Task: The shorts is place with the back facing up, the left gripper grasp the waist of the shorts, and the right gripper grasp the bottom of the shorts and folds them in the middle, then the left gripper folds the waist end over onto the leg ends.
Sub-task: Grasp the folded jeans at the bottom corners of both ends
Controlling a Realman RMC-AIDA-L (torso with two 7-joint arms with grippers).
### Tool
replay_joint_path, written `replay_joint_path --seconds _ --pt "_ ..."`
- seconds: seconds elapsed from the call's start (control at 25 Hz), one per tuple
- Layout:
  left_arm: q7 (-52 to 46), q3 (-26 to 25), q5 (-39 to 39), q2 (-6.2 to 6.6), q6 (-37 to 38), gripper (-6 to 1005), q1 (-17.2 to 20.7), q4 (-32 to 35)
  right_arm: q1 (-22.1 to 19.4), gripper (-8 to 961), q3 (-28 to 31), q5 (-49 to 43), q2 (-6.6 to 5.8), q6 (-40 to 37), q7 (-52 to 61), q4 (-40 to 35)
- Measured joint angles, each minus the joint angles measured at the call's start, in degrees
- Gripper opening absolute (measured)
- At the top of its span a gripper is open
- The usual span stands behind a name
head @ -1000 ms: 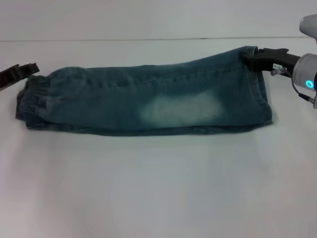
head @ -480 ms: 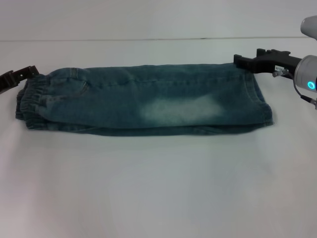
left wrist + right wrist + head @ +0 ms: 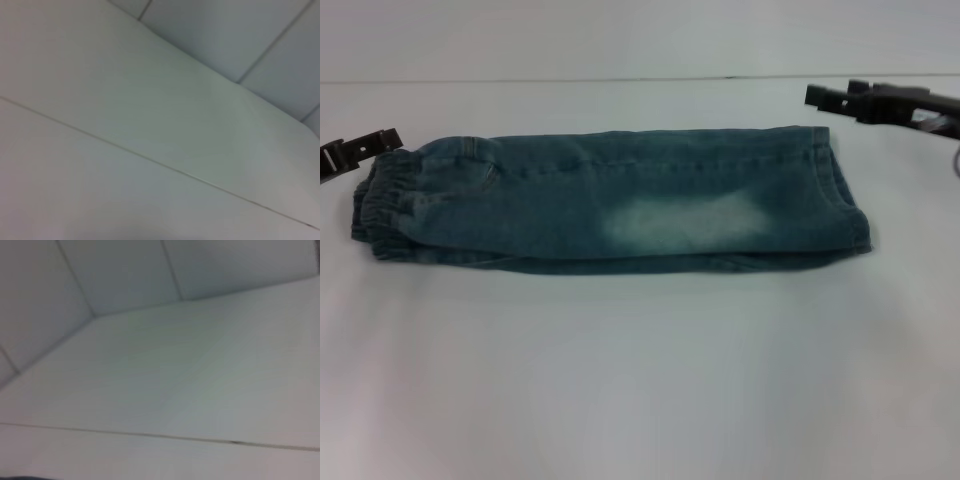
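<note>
Shorts (image 3: 610, 200) folded lengthwise on a white table (image 3: 640, 380), both grippers clear of the cloth.

Head view: the pale table fills the scene, with a thin dark seam running across its far part. The denim lies as a long band across the middle, the waist (image 3: 382, 205) at 9 o'clock and the leg ends (image 3: 845, 195) at 3 o'clock, a faded patch near the centre. The left gripper (image 3: 360, 148) sits at 10 o'clock, just beside the waist's far corner, holding nothing, its fingers spread. The right gripper (image 3: 835, 98) hangs at 2 o'clock, apart from the hem corner, its fingers released and empty.
Left wrist view: only bare white surface with a thin seam, and panelled wall beyond.
Right wrist view: the same, white surface, one seam, wall panels.
</note>
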Motion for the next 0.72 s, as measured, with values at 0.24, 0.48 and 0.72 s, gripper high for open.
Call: replay_joint_path --seconds 0.24,0.48,0.72 --pt "0.21 0.0 0.03 0.59 5.5 888 2.24 3.63 -3.54 827 0.43 0.22 -1.86 -25.21 3.76 -9.0" --pt "0.15 -0.09 0.44 0.85 7.71 888 4.15 5.04 -5.79 826 -0.39 -2.13 -1.49 -44.04 -0.65 -14.3" --pt "0.04 0.09 2.95 1.06 10.7 887 4.96 7.15 -8.7 826 -2.01 -7.97 0.63 -46.82 -2.62 -18.21"
